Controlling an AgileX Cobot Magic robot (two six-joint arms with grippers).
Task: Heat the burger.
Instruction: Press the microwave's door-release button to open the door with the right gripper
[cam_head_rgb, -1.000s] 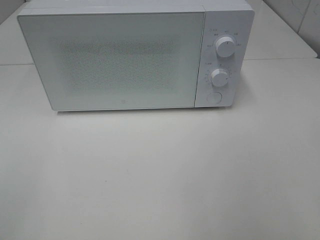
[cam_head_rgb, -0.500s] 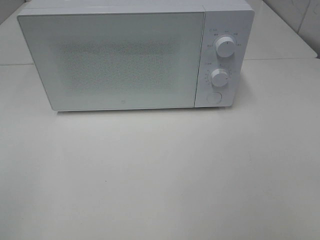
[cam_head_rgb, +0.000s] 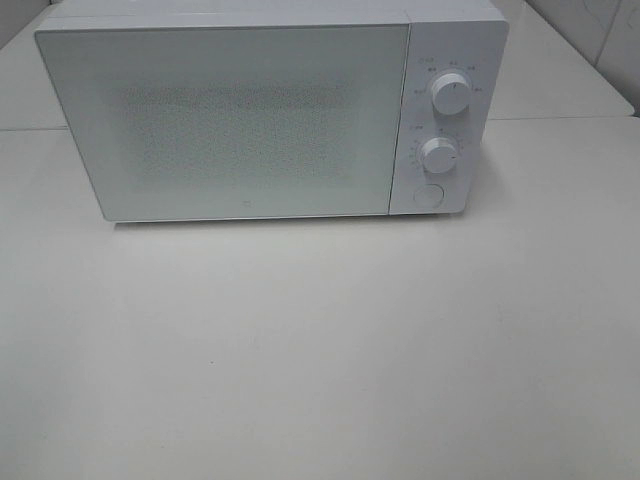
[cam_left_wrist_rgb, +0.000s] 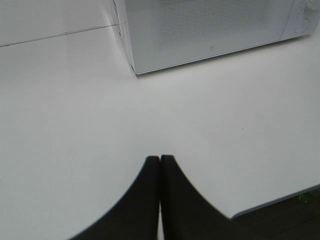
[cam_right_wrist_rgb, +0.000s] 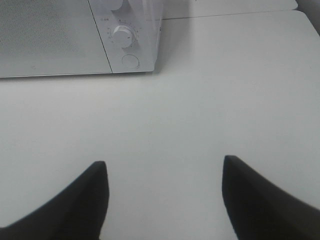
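White microwave (cam_head_rgb: 270, 112) shut, burger unseen; left pincer (cam_left_wrist_rgb: 160, 160) pressed together, right pincer (cam_right_wrist_rgb: 163, 163) spread, I likely must open it next.

Right gripper (cam_right_wrist_rgb: 164, 163): dark fingers (cam_right_wrist_rgb: 85, 205) spread wide apart, over the table
Table (cam_right_wrist_rgb: 235, 100): white, plain
Microwave (cam_right_wrist_rgb: 142, 50): white, at eleven o'clock from the gripper, well apart
Door (cam_right_wrist_rgb: 50, 40): shut, speckled window
Dial (cam_right_wrist_rgb: 123, 36): white, at three o'clock of the door
Round button (cam_right_wrist_rgb: 130, 61): at six o'clock of the dial, near it
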